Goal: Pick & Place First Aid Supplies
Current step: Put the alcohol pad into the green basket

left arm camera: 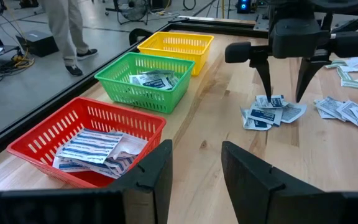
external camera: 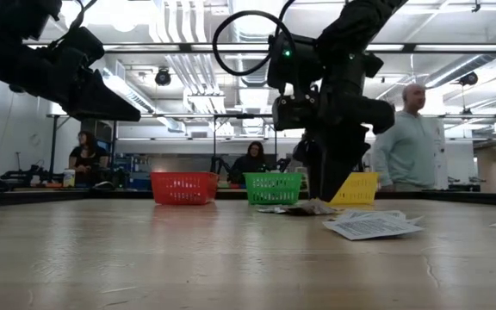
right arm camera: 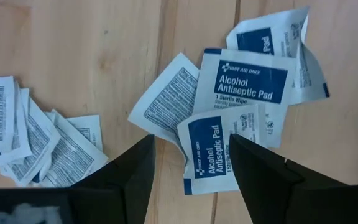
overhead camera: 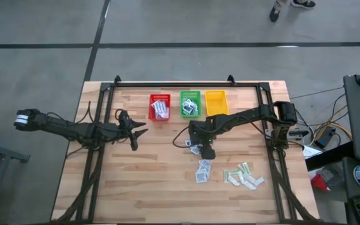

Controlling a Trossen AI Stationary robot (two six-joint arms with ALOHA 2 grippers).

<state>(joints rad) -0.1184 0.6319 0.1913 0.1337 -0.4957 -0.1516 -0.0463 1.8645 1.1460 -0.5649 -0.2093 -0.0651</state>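
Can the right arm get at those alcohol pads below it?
Probably yes. The right tool hangs open just above the alcohol pads, its fingers straddling the small pile, and nothing lies between. The left tool waits apart.

Right tool (overhead camera: 204, 150) hovers over square packets (overhead camera: 195, 149) below baskets (overhead camera: 190, 104).

A grey concrete floor (overhead camera: 36, 25) surrounds the wooden table (overhead camera: 142, 181); people (external camera: 407, 142) stand under ceiling pipes (external camera: 188, 21).
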